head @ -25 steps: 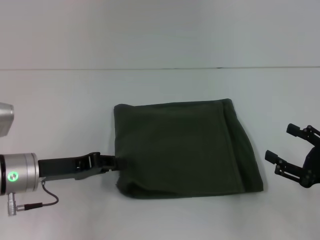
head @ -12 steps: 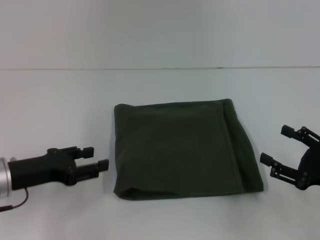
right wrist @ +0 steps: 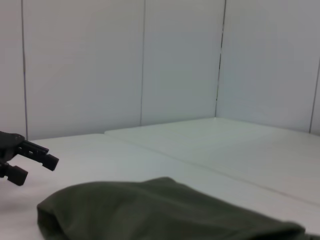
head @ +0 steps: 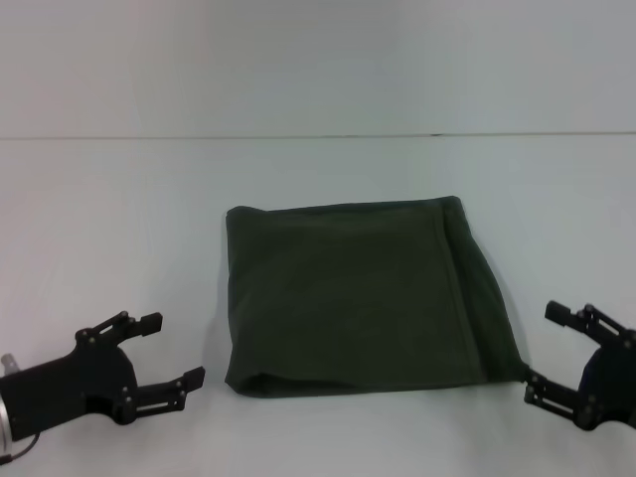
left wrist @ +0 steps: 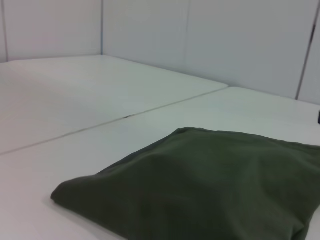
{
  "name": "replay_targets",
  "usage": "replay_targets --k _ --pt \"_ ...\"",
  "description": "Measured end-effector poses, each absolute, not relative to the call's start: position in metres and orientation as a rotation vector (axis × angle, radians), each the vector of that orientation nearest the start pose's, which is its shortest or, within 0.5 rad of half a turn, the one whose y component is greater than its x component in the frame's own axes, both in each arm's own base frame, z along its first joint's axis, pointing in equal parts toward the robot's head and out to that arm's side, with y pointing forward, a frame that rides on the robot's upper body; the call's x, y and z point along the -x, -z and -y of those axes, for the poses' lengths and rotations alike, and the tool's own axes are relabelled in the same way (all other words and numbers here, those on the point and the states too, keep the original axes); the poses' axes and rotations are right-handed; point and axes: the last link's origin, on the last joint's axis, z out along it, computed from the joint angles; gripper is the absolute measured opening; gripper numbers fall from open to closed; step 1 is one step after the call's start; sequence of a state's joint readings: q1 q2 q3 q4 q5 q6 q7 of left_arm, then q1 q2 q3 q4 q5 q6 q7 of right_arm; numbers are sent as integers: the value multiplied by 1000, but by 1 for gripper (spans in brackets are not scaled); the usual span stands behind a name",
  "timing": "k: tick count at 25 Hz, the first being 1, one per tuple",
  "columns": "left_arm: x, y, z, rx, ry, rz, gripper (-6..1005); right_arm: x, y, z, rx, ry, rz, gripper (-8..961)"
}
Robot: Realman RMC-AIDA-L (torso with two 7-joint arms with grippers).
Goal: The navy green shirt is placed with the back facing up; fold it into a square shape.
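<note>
Black, both sets of jaws stand apart and hold nothing: we see our left gripper [head: 159, 363] low at the near left and our right gripper [head: 556, 358] low at the near right, each just above the white tabletop [head: 119, 219].

Outward from them, the navy green shirt [head: 358, 308] lies between the two, already a compact, nearly square packet, plain side up, flat on the tabletop. From the left jaws it lies inward and slightly farther away, with a clear strip of tabletop between the fingertips and the shirt's near left corner. From the right jaws it also lies inward, and here the gap looks smaller: the shirt's near right corner sits just beside the lower fingertip, so we judge the right arm the nearer.

Its slightly longer axis runs side to side, from one gripper toward the other. We judge the fold essentially complete; any remaining touch would start at that near right corner.
</note>
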State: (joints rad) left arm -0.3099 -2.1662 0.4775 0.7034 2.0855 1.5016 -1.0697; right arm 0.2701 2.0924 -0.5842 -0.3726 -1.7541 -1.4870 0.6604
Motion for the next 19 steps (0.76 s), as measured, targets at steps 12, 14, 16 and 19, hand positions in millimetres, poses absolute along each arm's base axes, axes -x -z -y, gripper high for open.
replay_targets --k 12,14,16,19 --pt "344 9 -252 2478 555 601 963 -349 32 -238 2353 -674 -450 882" --pt "344 9 -252 2479 556 603 963 -349 33 -237 2353 -677 -457 882" --pt "344 9 -252 2477 559 605 963 -350 34 -236 2352 -677 -461 882" --pt "344 9 -252 2476 564 605 963 -350 33 -235 2347 -680 -462 882"
